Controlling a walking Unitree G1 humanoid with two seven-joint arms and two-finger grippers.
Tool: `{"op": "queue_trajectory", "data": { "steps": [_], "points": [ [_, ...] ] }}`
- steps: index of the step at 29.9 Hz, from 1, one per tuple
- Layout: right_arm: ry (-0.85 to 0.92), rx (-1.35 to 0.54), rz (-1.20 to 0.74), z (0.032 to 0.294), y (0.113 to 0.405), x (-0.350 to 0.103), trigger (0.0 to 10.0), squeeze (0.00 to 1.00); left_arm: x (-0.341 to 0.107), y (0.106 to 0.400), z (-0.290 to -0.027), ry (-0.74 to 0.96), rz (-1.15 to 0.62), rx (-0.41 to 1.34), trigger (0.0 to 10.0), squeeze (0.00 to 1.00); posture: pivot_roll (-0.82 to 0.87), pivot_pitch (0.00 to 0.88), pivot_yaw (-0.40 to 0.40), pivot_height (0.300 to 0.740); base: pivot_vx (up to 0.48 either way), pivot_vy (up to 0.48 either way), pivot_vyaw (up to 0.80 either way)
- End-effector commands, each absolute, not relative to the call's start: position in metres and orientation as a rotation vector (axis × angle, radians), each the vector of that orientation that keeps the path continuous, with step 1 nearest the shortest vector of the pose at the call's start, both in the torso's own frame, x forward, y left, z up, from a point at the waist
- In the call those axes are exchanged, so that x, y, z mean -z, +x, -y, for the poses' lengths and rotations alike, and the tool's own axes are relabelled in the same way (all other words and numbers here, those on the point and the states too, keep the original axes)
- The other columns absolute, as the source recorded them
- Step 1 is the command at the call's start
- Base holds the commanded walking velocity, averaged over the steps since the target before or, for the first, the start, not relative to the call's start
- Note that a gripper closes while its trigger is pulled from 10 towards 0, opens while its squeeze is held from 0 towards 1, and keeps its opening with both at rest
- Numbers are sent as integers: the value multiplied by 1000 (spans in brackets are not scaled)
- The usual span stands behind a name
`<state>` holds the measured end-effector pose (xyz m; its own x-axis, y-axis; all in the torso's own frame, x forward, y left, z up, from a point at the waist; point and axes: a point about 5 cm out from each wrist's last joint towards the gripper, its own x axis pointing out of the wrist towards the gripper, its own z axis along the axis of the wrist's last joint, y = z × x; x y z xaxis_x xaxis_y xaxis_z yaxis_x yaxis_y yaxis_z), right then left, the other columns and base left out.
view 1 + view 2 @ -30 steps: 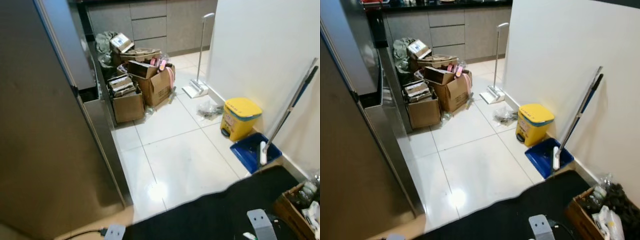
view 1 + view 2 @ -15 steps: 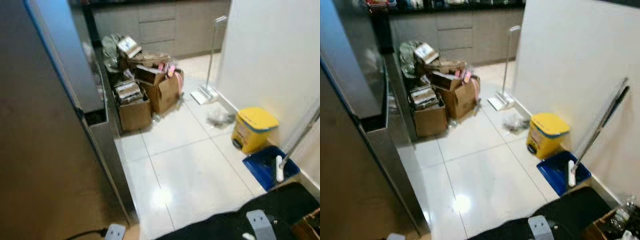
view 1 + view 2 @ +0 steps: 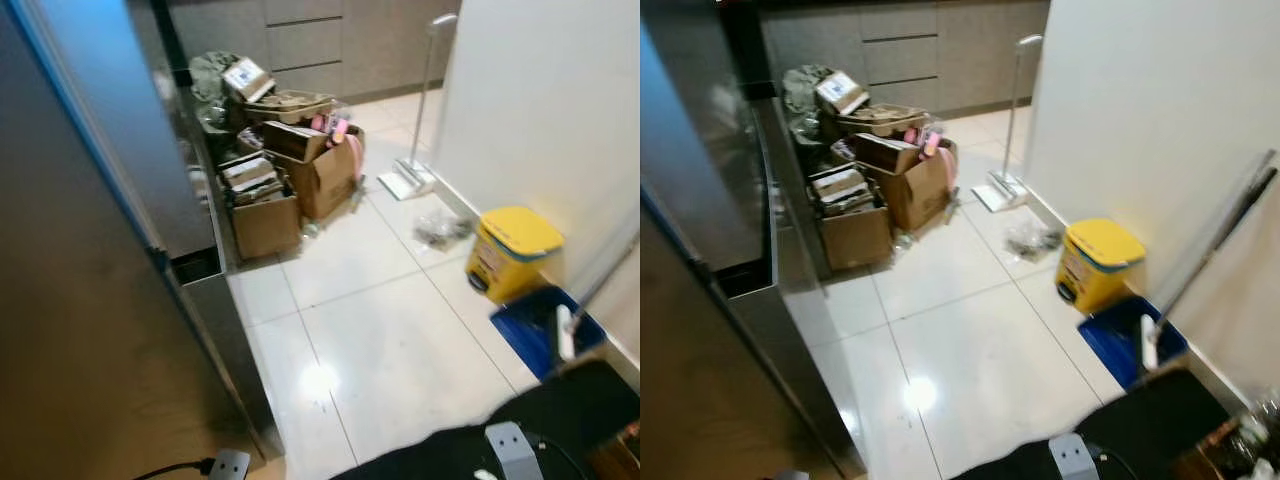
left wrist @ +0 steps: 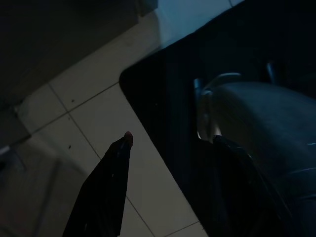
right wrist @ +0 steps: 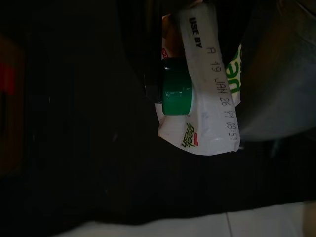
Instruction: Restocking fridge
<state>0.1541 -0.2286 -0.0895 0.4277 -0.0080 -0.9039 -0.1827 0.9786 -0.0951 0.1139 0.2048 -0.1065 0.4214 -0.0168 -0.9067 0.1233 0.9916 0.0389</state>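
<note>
Fridge (image 3: pixel 90 300) is being faced | juice carton (image 5: pixel 207 84) is being clamped by right gripper (image 5: pixel 163 74) | left gripper (image 4: pixel 173 148) fingers are being held apart | cardboard boxes (image 3: pixel 290 185) beyond fridge are being kept full of packaging

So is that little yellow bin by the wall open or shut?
Shut. The yellow bin stands upright on the floor tiles with its lid lying flat on the rim, no gap showing.

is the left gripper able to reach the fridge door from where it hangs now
Probably not yet. The left gripper hangs low and open over the tiled floor and black mat, pointing down. The fridge door stands close on the robot's left, with nothing between, so raising the arm should do it.
</note>
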Motion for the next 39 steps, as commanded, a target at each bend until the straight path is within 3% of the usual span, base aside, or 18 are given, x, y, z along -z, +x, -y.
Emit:
{"op": "queue_trajectory", "data": {
  "steps": [1, 22, 28, 39],
  "points": [
    [-184, -121, -1130, 227, 153, 90, 10000, 0, 109, 106, -204, 92, -1163, 83, 10000, 0, -52, 0, -28, 740, 0, 0, 719],
    [-161, -143, -1144, 226, 149, 92, 10000, 0, 110, 104, -201, 63, -1166, 94, 10000, 0, -53, 0, -26, 740, 0, 0, 719],
    [-162, -155, -1148, 226, 149, 92, 10000, 0, 110, 105, -198, 46, -1165, 98, 10000, 0, -54, 0, -28, 740, 0, -446, 719],
    [-158, -170, -1155, 224, 148, 92, 10000, 0, 110, 104, -200, 36, -1168, 74, 10000, 0, -53, 0, -30, 740, 0, 0, 718]
  ]
}}
